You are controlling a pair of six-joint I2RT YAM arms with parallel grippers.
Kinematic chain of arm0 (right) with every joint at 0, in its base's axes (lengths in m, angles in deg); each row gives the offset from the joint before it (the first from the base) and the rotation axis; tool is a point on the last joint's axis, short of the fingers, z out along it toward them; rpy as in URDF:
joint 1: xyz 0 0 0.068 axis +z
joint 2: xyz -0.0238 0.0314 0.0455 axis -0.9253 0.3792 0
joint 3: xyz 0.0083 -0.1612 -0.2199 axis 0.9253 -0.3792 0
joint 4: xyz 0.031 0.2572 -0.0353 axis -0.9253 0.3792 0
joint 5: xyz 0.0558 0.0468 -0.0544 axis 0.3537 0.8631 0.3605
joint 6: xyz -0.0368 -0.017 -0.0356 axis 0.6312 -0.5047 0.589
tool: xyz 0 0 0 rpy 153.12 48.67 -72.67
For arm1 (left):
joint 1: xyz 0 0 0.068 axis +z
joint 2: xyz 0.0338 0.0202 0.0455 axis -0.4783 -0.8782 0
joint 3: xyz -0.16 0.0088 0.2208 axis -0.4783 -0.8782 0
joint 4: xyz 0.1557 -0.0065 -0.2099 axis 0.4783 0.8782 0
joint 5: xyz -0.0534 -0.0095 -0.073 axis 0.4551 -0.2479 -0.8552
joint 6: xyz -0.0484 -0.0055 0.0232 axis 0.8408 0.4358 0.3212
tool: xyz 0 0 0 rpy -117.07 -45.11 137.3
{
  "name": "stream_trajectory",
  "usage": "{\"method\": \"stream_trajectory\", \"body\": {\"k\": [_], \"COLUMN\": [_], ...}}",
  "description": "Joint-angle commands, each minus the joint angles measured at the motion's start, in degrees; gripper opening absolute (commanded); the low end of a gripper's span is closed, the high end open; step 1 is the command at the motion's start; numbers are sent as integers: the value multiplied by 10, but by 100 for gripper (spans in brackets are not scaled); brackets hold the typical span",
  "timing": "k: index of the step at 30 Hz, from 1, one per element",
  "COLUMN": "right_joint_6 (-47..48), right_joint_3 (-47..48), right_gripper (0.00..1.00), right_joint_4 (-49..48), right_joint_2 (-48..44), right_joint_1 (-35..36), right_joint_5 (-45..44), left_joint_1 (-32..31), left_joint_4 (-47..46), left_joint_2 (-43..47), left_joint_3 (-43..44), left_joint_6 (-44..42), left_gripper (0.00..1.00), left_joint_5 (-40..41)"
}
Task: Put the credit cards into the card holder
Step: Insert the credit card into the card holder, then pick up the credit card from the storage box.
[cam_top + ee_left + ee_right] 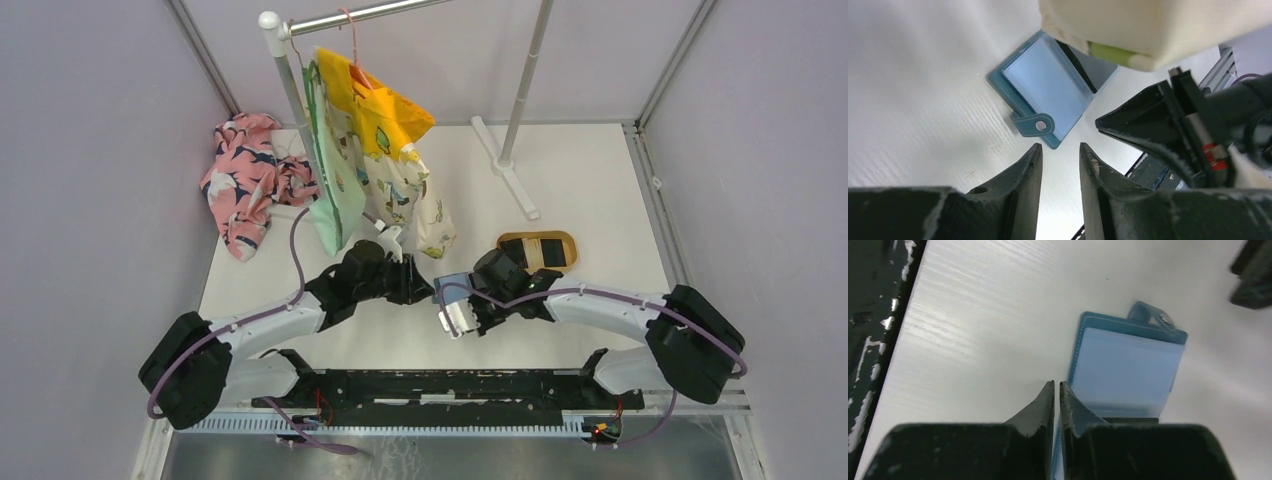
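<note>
The teal-blue card holder [1043,92] lies open on the white table, snap tab [1036,125] toward my left gripper. It also shows in the right wrist view [1128,362] and the top view [450,287]. My left gripper [1060,150] is open and empty, its tips just short of the tab. My right gripper [1057,386] is shut above the holder's stitched edge. A dark strip [1128,419], possibly a card, shows at the holder's end by my right gripper. Dark credit cards [533,250] lie in the tan oval tray [572,250].
A clothes rack [300,90] with hanging garments [375,150] stands behind the grippers; its hem overhangs the left wrist view [1148,25]. A pink floral garment [245,180] lies back left. The rack's foot [510,180] is back right. The black arm mount [450,385] is near.
</note>
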Motion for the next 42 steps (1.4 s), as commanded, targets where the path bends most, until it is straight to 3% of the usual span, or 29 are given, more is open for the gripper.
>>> {"method": "stream_trajectory", "body": {"k": [1,6,9,11,12,14,17,20,23,29,42], "right_joint_6": [62,32,-59,-131,-187,-289,-324,-393,-482,-597,-685], "right_joint_3": [66,55,26,8,1,-11,40,63,61,127,65], "right_gripper": [13,20,29,45,66,98,98,98,92,86,71], "right_joint_4": [124,107,17,-44,-77,-123,-56,-70,-124,-111,-177], "right_joint_2": [-52,-142,-191,-208,-212,-203,-135,-88,-57,22,73], "right_joint_1": [-72,-203,-279,-324,-340,-365,-398,-423,-433,-444,-466], "right_joint_5": [162,198,157,101,74,22,139,218,197,88,126], "left_joint_1": [-3,-2,-3,-3,-3,-3,-2,-3,-3,-3,-2], "left_joint_4": [-45,-87,-121,-134,-137,-140,-128,-115,-114,-110,-117], "left_joint_2": [45,74,99,115,122,135,145,141,138,140,110], "left_joint_3": [-12,-33,-50,-55,-56,-57,-57,-56,-62,-63,-58], "left_joint_6": [-31,-29,-27,-28,-28,-27,-23,-29,-29,-39,-49], "left_gripper": [41,46,53,59,63,74,93,96,96,96,95], "left_joint_5": [-7,-24,-24,-21,-19,-10,12,8,2,3,12]}}
